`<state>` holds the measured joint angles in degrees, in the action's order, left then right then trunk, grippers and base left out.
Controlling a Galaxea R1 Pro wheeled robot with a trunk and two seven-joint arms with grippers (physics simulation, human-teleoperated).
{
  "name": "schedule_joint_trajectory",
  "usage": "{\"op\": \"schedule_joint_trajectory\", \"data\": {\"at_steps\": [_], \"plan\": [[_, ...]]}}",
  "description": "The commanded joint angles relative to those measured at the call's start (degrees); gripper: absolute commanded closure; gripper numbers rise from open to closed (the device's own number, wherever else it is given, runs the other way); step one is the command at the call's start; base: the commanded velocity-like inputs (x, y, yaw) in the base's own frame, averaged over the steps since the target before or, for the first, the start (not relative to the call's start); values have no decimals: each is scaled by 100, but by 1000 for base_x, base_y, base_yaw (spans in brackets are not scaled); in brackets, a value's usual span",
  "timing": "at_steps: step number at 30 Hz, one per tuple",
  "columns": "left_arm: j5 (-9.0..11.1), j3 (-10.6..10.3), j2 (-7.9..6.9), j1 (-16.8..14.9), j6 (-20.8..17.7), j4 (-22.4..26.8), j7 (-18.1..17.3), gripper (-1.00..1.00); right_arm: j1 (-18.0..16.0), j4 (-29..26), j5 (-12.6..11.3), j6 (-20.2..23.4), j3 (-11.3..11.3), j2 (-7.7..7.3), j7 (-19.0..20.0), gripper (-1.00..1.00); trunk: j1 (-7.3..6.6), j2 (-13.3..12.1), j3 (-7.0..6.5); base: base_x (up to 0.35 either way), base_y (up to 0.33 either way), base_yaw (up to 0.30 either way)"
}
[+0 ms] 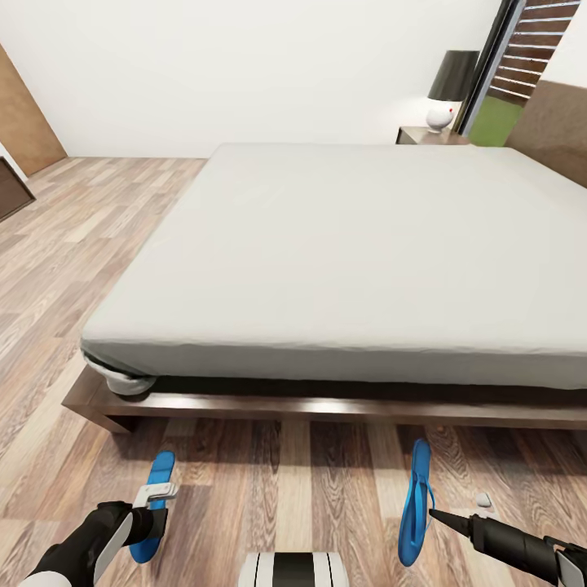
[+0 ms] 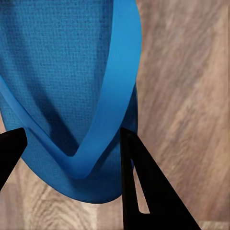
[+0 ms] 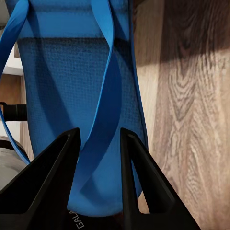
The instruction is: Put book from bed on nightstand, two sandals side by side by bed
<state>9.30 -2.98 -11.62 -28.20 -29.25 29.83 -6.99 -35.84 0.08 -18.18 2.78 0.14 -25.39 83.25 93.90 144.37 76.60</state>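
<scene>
Filling the middle of the head view, the bed is showing its bare grey mattress, with a nightstand and a lamp standing at the upper right. At the lower left, the left gripper is holding one blue sandal above the wood floor, fingers spread around its strap. At the lower right, the right gripper is pinching the strap of the other sandal, which is standing on edge.
</scene>
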Motion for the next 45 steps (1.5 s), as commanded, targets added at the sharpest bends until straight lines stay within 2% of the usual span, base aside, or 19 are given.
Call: {"op": "schedule_joint_trajectory", "data": {"at_steps": [1,4,35,45], "plan": [[51,-30,-7,-1,-28,7,13,100,-2,1,-11,29,3,-1,16,100,-1,2,4,12,0,0],[52,-29,-7,-1,-28,6,13,100,-2,1,-11,29,3,-1,16,100,-1,2,4,4,0,0],[46,-28,49,-1,10,5,13,100,-2,1,-10,29,3,7,16,100,79,43,691,0,0,0],[46,-28,47,-1,162,4,12,100,-2,1,-10,29,3,8,16,100,79,43,691,0,0,0]]}}
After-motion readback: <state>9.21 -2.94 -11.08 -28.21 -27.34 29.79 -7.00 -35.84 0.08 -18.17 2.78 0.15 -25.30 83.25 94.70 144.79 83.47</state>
